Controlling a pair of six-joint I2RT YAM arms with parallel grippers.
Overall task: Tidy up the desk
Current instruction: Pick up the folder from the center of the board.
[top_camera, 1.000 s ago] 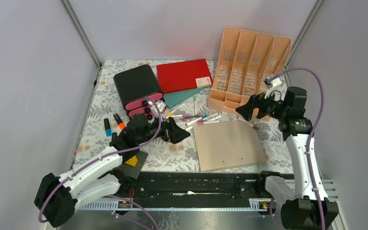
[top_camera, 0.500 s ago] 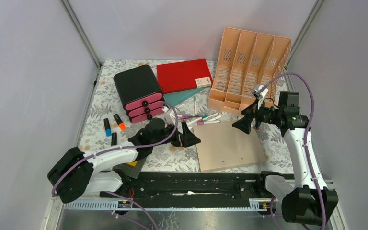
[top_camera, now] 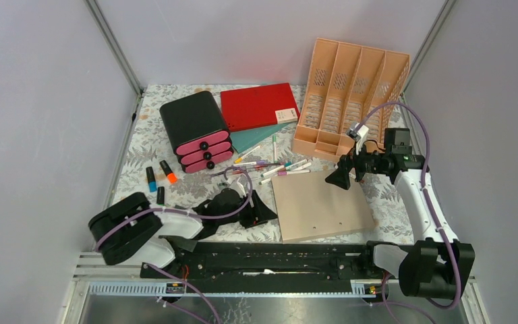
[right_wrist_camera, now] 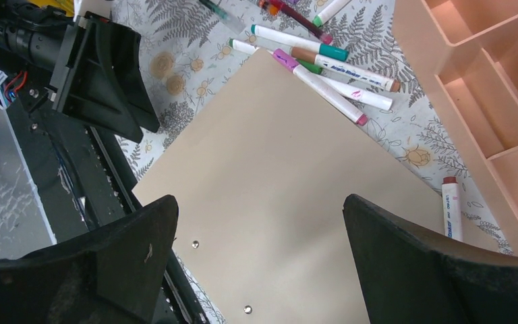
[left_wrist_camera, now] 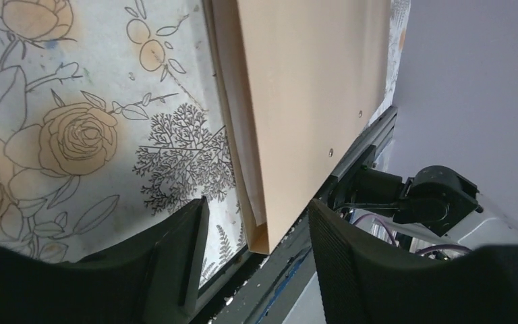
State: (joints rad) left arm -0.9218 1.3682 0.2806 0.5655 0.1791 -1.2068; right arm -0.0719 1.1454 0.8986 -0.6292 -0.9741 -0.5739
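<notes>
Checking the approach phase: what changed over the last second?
Left tool drew back from the drawer box toward the near edge, now at the tan folder's near-left corner, jaws apart. Right tool came down beside the rack over the folder's far edge, open. Nothing gripped. Folder, pens, rack, drawer box unmoved.

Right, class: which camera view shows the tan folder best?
Top external: nearly the whole outline of the tan folder shows, lying flat on the desk. The right wrist view shows its cover close up, but partly cut off. The left wrist view shows only one long edge and a near corner.
</notes>
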